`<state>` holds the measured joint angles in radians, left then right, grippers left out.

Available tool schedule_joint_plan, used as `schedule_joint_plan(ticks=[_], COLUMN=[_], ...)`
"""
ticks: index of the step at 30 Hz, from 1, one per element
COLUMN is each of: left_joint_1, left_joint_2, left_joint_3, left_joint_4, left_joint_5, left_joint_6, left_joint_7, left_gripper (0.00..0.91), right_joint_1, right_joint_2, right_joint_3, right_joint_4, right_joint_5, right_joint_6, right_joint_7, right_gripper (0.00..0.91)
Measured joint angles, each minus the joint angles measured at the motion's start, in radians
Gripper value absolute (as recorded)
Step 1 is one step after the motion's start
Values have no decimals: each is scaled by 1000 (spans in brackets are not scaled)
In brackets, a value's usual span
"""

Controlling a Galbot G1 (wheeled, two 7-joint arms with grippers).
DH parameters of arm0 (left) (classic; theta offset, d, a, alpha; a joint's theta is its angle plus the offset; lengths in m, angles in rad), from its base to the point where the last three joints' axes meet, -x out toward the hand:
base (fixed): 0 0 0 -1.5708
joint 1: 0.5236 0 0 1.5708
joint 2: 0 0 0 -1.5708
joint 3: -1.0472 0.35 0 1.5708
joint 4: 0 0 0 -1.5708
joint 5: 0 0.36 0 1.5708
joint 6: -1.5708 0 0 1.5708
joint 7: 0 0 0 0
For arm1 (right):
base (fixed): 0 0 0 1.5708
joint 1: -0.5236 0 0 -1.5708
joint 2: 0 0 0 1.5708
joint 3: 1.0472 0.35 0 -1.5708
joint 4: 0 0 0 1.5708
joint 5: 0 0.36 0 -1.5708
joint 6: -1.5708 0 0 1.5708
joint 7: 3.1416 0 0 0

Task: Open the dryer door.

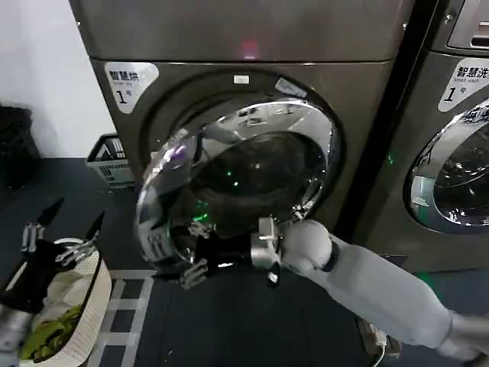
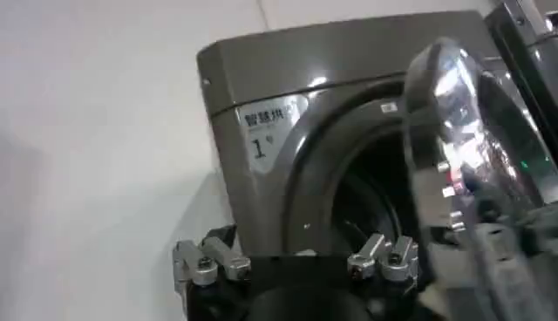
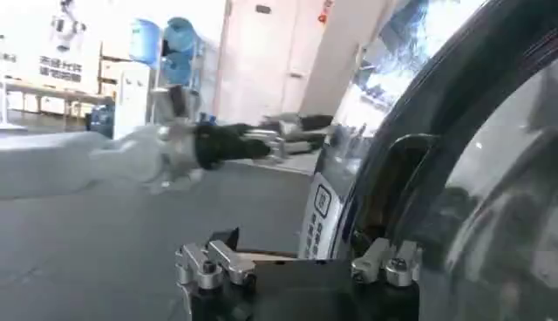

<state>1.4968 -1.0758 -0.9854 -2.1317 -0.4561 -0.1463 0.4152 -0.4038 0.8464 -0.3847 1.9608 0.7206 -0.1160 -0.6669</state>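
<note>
Chrome-rimmed dryer door (image 1: 229, 183) stands swung partway out from the dryer (image 1: 252, 46), free edge toward the robot's left, hinge side to the right of the drum opening (image 2: 370, 201). A dark gap shows between door and opening along the upper left. Judged: latch released, door ajar, swing not finished.

Right gripper (image 1: 195, 256) sits at the door's lower edge, low on the free side; contact looks likely, but whether its fingers are clenched on the rim or loose, cannot tell.

Left gripper (image 1: 65, 229) is well left of the door and below it, over a laundry basket (image 1: 92, 298), fingers spread, holding nothing. Idle.

Left to do, by my reading: carry the door wider until the opening is fully clear.
</note>
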Motion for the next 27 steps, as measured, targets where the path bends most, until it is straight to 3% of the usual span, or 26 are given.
schedule_joint_plan(ticks=[12, 19, 27], left_joint_1=[-163, -259, -313], left_joint_2=[116, 186, 238], left_joint_3=[212, 331, 414], left_joint_4=[68, 94, 96], left_joint_5=[45, 59, 64], left_joint_6=[17, 11, -17], left_joint_7=[21, 38, 59], left_gripper=[907, 907, 907], right_joint_1=[-226, -543, -962], right_joint_2=[-144, -195, -140], right_joint_3=[203, 499, 924], right_joint_4=[124, 225, 347], right_joint_5=[-51, -53, -43], right_joint_6=[47, 57, 76], right_joint_7=[-12, 6, 28], right_gripper=[907, 907, 907])
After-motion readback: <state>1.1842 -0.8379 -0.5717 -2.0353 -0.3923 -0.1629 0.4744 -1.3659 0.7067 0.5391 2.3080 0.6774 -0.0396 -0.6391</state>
